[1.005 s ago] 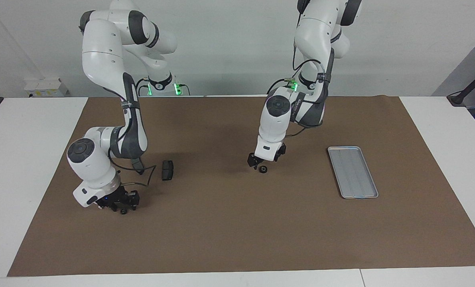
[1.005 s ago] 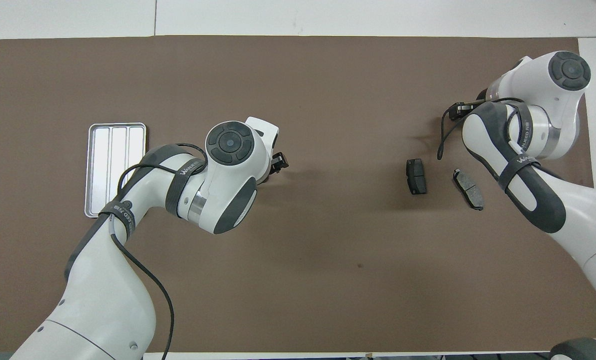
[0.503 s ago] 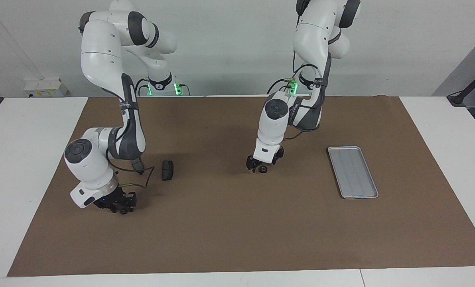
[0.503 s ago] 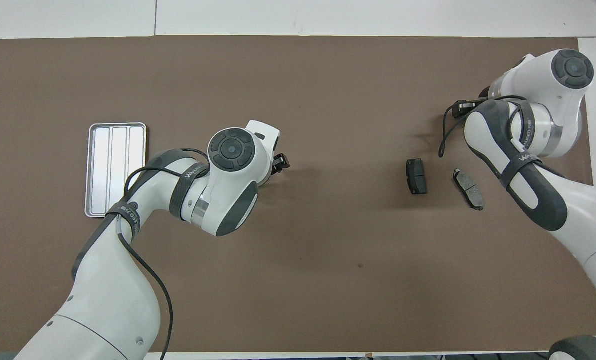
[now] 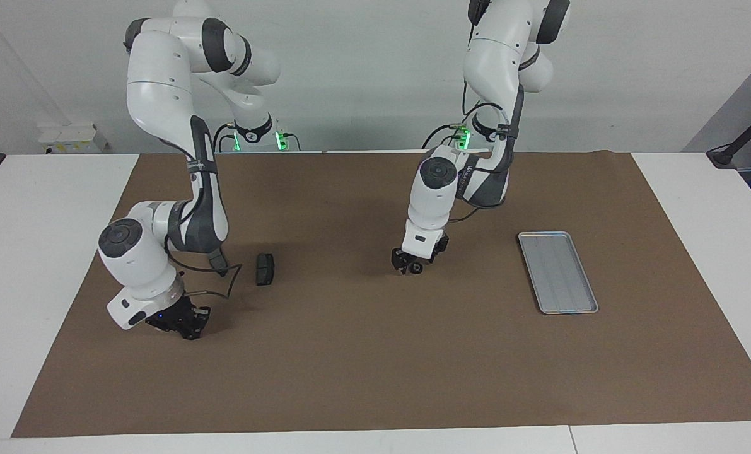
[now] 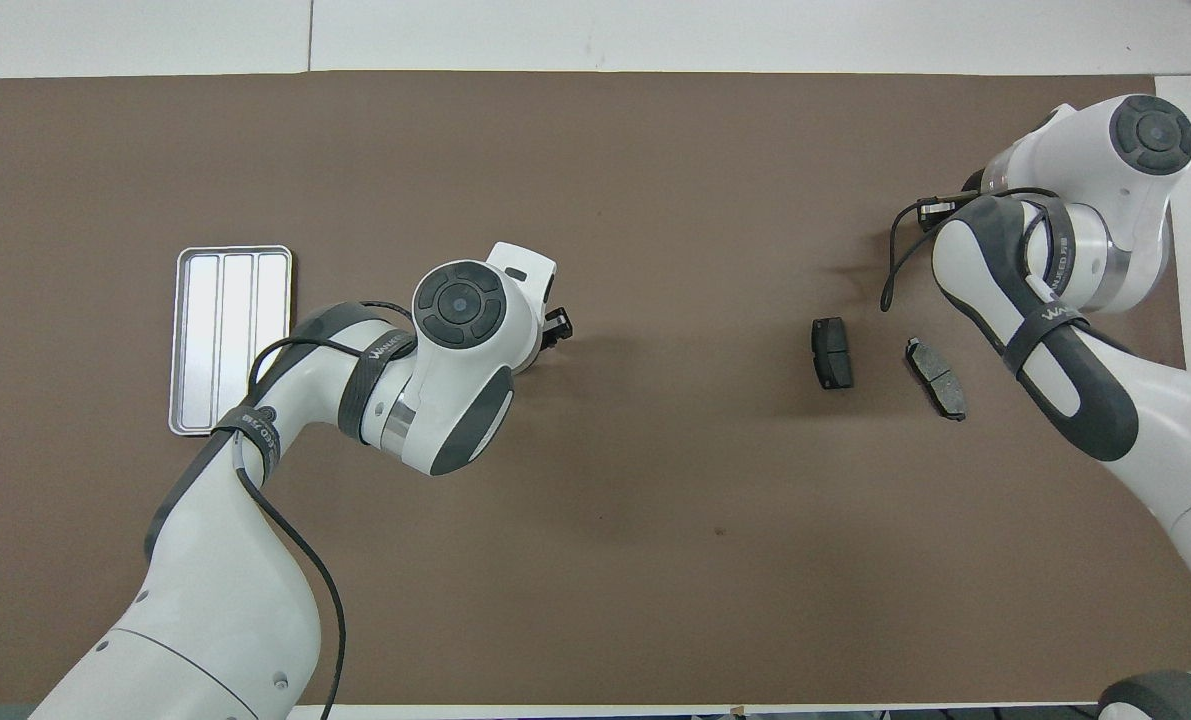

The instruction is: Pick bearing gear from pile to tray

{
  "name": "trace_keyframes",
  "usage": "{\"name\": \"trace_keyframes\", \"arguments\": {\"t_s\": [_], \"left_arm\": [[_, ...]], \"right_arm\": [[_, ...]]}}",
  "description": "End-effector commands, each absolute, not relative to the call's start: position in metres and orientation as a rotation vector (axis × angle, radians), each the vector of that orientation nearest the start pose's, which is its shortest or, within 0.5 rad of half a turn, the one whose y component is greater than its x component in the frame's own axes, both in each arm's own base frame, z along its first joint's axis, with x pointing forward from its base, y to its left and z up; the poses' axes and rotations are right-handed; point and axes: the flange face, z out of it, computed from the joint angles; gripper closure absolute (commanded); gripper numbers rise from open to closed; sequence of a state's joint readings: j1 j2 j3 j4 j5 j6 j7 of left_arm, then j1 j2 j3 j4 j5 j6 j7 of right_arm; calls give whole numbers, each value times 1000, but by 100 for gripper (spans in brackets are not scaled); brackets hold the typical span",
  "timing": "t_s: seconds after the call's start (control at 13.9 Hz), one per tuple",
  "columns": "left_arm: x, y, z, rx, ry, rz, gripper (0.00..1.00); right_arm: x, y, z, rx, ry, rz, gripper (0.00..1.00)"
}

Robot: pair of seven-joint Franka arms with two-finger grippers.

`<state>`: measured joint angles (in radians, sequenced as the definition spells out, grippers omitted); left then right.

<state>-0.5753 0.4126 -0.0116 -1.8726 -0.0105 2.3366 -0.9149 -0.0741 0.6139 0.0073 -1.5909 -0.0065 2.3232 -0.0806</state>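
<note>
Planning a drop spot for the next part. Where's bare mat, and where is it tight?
Free: the mat strip farthest from the robots, the middle between the left gripper and the brake pads, and the tray, which holds nothing. Tight: around the right gripper, low over the mat beside the brake pads and its cable, and under the left gripper at the small black part.

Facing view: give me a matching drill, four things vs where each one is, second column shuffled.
Things:
1. tray
2. brake pad
3. left tool
4. right tool

Places:
A. low over the mat at the right arm's end, farther from the robots than the brake pad
B. flat on the mat at the left arm's end
C. down at a small black round part mid-table
D. on the mat beside the right arm's forearm

Pairs: 1-B, 2-D, 3-C, 4-A
</note>
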Motion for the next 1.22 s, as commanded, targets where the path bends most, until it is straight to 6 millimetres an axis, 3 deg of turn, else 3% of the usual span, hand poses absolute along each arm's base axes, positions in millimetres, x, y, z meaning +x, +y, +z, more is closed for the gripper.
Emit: {"name": "trace_keyframes", "arguments": {"t_s": [0.0, 0.22, 0.36, 0.5, 0.65, 0.79, 0.93, 1.01, 1.15], "left_arm": [[527, -353, 294, -3144, -562, -59, 29], [528, -353, 294, -3145, -565, -62, 33], [528, -353, 291, -3142, -565, -57, 34], [528, -353, 291, -3141, -574, -57, 50], [528, -353, 291, -3139, -571, -53, 76], [531, -350, 295, -3122, -577, -26, 90], [556, -337, 321, -3094, -605, 9, 91], [555, -332, 330, -3089, -606, 18, 91], [559, -292, 360, -3096, -614, 6, 91]], "right_arm": [[712, -46, 288, -3135, -28, -179, 100], [714, -36, 332, -3139, -49, -88, 100], [708, -23, 375, -3141, -77, -22, 100], [696, -10, 421, -3150, -108, 10, 100], [683, 3, 467, -3151, -133, 39, 100], [663, 31, 509, -3151, -118, 106, 100], [642, 53, 551, -3158, -8, 102, 100], [630, 69, 569, -3153, 39, 88, 100], [612, 94, 589, -3151, 117, 102, 100]]}}
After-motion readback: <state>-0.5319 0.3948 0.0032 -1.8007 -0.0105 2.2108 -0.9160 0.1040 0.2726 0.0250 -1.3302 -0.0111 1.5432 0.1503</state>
